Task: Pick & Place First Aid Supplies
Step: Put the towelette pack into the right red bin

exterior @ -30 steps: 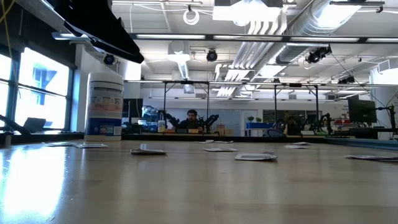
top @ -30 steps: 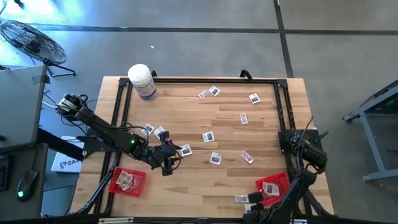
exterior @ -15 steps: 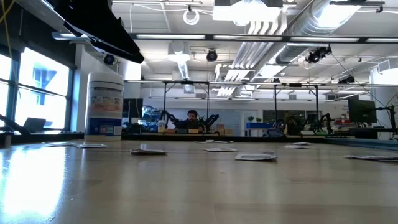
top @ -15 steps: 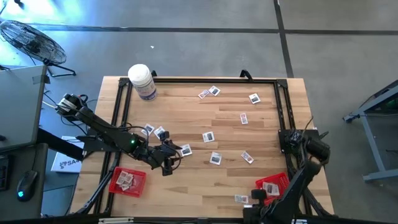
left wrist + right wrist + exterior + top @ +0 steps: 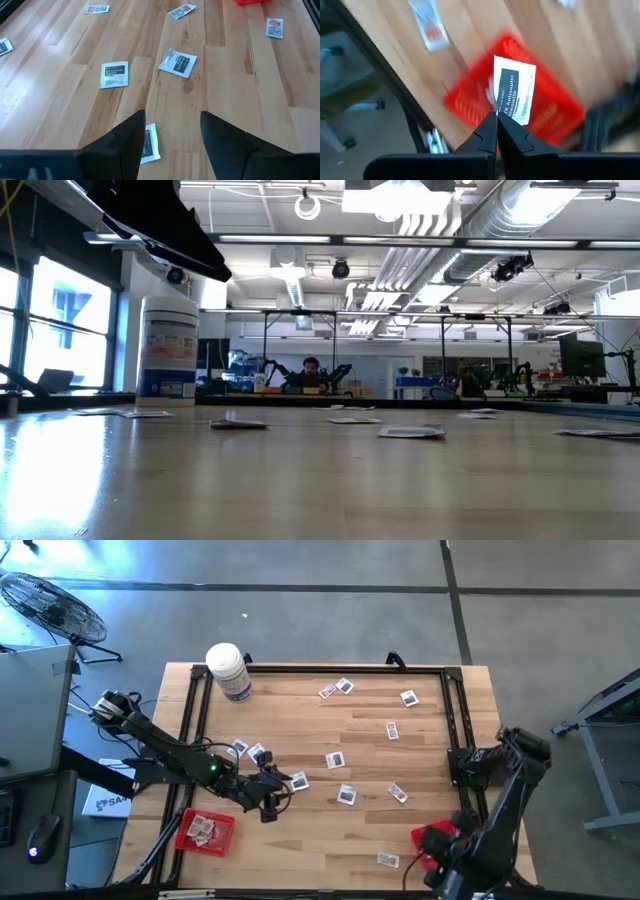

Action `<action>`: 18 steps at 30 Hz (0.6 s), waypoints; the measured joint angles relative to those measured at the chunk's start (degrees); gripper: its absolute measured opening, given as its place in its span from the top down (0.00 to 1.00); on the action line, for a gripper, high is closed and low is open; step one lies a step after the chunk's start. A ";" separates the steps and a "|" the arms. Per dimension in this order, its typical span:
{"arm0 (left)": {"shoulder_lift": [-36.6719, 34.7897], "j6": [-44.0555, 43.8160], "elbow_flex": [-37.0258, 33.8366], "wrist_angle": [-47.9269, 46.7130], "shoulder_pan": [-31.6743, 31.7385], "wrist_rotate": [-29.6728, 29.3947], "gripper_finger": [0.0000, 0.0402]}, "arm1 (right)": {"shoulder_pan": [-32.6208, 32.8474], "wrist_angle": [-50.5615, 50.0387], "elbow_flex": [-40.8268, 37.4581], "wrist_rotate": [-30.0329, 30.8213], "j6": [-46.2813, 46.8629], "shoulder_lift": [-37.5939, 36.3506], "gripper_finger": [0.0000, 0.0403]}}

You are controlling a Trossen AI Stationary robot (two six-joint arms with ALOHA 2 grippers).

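Note:
Several first aid supplies, small white packets such as this packet (image 5: 336,760), lie scattered over the wooden table (image 5: 300,860). My right gripper (image 5: 496,122) is shut on one white packet (image 5: 514,90) with dark print and holds it above a red tray (image 5: 555,112). In the high view the right gripper (image 5: 437,848) hangs over that red tray (image 5: 432,836) at the table's front right. The left gripper (image 5: 272,798) stands part open well above the table's left middle. A packet (image 5: 148,142) lies partly under its left finger (image 5: 127,137).
A second red tray (image 5: 205,830) with packets stands at the front left. A large white bottle (image 5: 228,670) stands at the back left. One loose packet (image 5: 388,860) lies beside the right tray. A black frame (image 5: 320,668) edges the table.
The right gripper has shut on a packet beside the right tray, and its arm has swung up and right, carrying the packet over the tray. The left arm has not moved.

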 joint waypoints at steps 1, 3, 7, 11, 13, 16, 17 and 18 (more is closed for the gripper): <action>0.00 0.00 0.00 -0.02 0.00 0.17 0.54 | 0.33 0.12 -0.48 -1.95 1.74 0.23 1.00; 0.00 0.00 0.00 -0.01 0.00 1.12 0.54 | 0.89 2.65 -2.97 -5.04 4.44 0.26 1.00; 0.00 0.00 0.00 0.00 -0.01 1.57 0.54 | 1.34 11.01 -10.48 -6.11 7.67 0.26 1.00; 0.00 0.00 0.00 0.00 -0.01 1.68 0.54 | 0.51 16.71 -17.29 -6.45 8.01 0.28 1.00; 0.00 -0.02 0.00 0.00 -0.01 1.69 0.54 | -0.21 17.51 -19.35 -8.01 8.01 0.28 0.99; 0.00 -0.02 0.00 0.00 0.00 1.70 0.54 | -1.34 17.74 -20.91 -12.26 7.26 0.28 0.97; 0.00 -0.02 0.00 0.00 0.00 1.72 0.54 | -1.60 17.73 -20.98 -13.27 6.37 0.28 0.96; 0.00 0.00 0.00 0.00 -0.01 1.72 0.54 | -1.84 17.80 -20.94 -13.68 5.70 0.28 0.94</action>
